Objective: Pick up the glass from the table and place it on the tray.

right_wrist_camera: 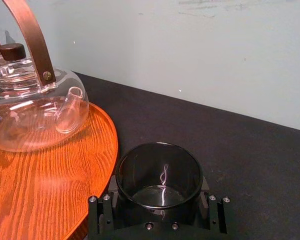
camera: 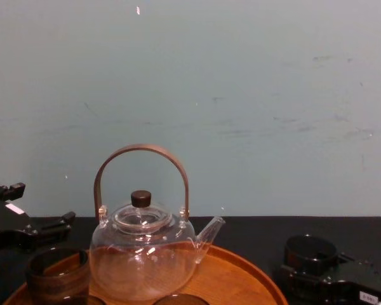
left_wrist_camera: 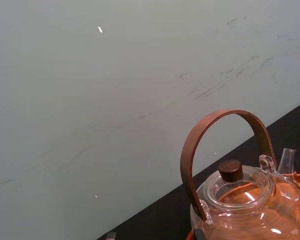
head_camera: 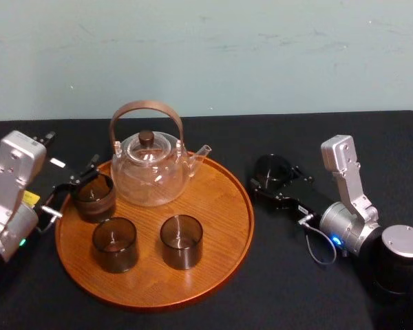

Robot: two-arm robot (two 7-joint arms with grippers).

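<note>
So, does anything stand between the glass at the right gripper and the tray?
Nothing visible does. Only bare table lies between the glass in the right gripper and the tray. The teapot and three glasses leave the tray's right side free. The left gripper is at its left edge.

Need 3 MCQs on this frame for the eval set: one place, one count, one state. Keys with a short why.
1. Relative to the tray, where is the glass between the right gripper fingers?
A) on it
B) off it, on its right side, over the table
C) stacked on another glass

2. How many dark glasses stand on the tray?
A) one
B) two
C) three

3. The teapot lid is:
A) seated on the pot
B) lying on the table
C) missing

Keys:
1 B: black tabletop shows around it, past the rim.
2 C: two in front, one at the left edge by the left gripper.
3 A: its dark knob sits on top, under the handle.
</note>
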